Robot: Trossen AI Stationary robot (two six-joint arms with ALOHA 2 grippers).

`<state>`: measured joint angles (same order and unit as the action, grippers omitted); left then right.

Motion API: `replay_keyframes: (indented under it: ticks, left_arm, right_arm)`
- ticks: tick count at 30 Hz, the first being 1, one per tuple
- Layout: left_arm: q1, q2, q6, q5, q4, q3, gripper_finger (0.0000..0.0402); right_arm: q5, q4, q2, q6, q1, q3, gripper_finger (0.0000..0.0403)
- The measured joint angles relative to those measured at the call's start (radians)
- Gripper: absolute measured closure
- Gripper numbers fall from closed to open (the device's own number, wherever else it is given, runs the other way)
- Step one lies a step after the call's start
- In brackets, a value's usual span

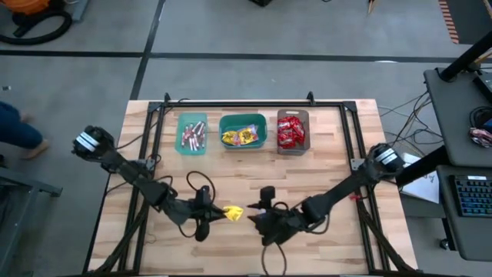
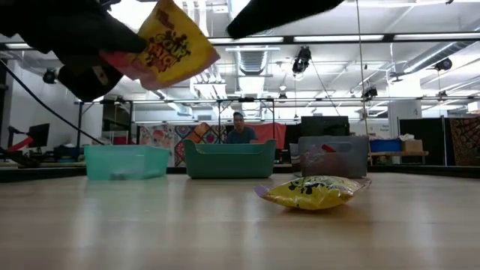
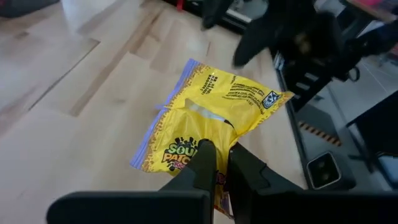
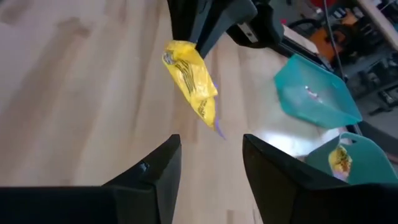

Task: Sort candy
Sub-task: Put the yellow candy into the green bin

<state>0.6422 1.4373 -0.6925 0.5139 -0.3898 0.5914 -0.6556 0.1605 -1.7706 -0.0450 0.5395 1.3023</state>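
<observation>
My left gripper (image 1: 217, 213) is shut on a yellow candy packet (image 3: 211, 112) near the table's front middle, well above the wood. My right gripper (image 4: 211, 163) stands open just to the packet's right, its fingers apart and touching nothing. A second yellow packet (image 2: 315, 191) lies flat on the table; the high view does not show it. At the far edge stand a teal bin (image 1: 192, 133) with pinkish sticks, a teal bin (image 1: 244, 131) with yellow packets and a grey-brown bin (image 1: 292, 131) with red packets. My left gripper pinches one end of the yellow packet (image 3: 206, 138) between its two fingers. The fingers come from the table's left, slanting a little downward. The packet sticks out beyond the fingertips, tilted and lifted clear of the table (image 2: 169, 49).
Black frame rails (image 1: 154, 154) run along the table's left, right and far sides. Cables (image 1: 198, 185) lie on the wood near the left arm. Bare wood lies between the grippers and the bins. A person (image 2: 240, 127) sits in the room beyond the table.
</observation>
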Motion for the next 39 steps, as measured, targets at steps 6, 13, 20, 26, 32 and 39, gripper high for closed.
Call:
replay_keyframes:
  ticks: [6, 13, 20, 26, 32, 39]
  left_arm:
    - [-0.017, -0.034, -0.013, -0.003, 0.0, -0.033, 0.04]
    - [-0.046, -0.027, -0.003, 0.001, -0.021, -0.032, 0.04]
    - [-0.056, -0.023, 0.031, 0.027, -0.037, -0.032, 0.0398]
    - [-0.055, -0.023, 0.056, 0.052, -0.033, -0.032, 0.0384]
    - [-0.059, -0.048, 0.139, 0.067, -0.02, -0.032, 0.032]
    - [-0.062, -0.172, 0.2, 0.11, 0.216, -0.031, 0.0246]
  right_arm:
    - [0.04, -0.053, -0.045, -0.075, -0.077, 0.0, 0.0223]
    - [0.189, -0.12, -0.051, -0.11, -0.139, 0.0, 0.0233]
    - [0.249, -0.173, -0.064, -0.176, -0.161, 0.0, 0.0301]
    - [0.263, -0.173, -0.06, -0.207, -0.17, 0.0, 0.0388]
    - [0.302, -0.094, -0.037, -0.107, -0.204, 0.027, 0.0394]
    - [0.327, 0.123, -0.032, 0.041, -0.316, 0.111, 0.0394]
